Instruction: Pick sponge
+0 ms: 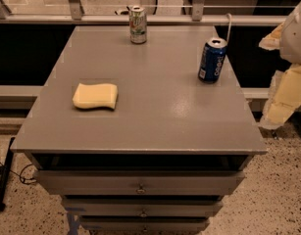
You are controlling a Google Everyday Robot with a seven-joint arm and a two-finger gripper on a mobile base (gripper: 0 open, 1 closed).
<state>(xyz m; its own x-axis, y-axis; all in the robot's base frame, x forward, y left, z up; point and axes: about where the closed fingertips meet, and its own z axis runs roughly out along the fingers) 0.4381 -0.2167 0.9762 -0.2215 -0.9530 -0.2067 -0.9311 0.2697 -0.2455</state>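
Three items are seen on the grey cabinet top [155, 126]: the sponge [95, 96], laid flat on the left side twd the front, a green-and-white can [137, 25] stood upright at the back edge approx. centre, and a blue can [212, 60] stood upright nr the right edge. The gripper [286, 96] is seen at the far right of the view, beyond the top's right edge & well apart from the sponge; whether it's open or closed can't be told. Drawers [140, 182] are stacked below the top.
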